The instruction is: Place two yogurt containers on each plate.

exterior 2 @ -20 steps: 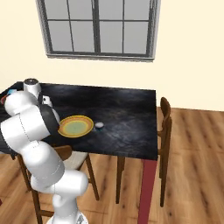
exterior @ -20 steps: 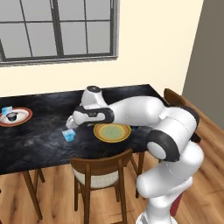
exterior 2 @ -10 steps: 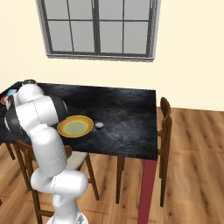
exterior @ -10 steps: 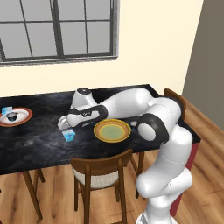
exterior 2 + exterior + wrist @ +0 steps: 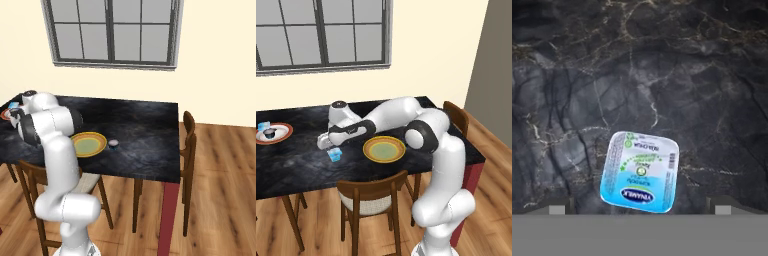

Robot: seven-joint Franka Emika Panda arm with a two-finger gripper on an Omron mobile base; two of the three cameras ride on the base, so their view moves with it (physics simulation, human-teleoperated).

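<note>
A dark, marble-veined bench (image 5: 296, 165) stands in a room with cream walls, a grey-framed window (image 5: 321, 35) above it and a wood plank floor (image 5: 220, 200); wooden chairs sit at its near side (image 5: 368, 200) and at its far end (image 5: 187, 150).

On the bench, a light blue squarish yogurt cup (image 5: 640, 171) lies flat on the dark stone. Its lid is white fading to blue, with a dark blue oval logo reading VINAMILK and small green print too blurred to read. From the left base camera the same cup (image 5: 334, 155) sits just beside the yellow-orange plate (image 5: 384, 149), on that plate's left, and touches no plate.

The gripper (image 5: 326, 142) hangs directly over the cup with its fingers (image 5: 559, 206) spread wide on either side of it, well apart from the lid's edges, holding nothing.

The yellow-orange plate, with its paler green centre, carries no cups. In the right base camera a small round yogurt cup (image 5: 114, 143) rests on the stone just beside the plate (image 5: 89, 144), on its right.

At the bench's far left end the white plate with a red-brown rim (image 5: 283, 134) holds another light blue cup (image 5: 263, 126) and a dark-topped round cup (image 5: 269, 133).
</note>
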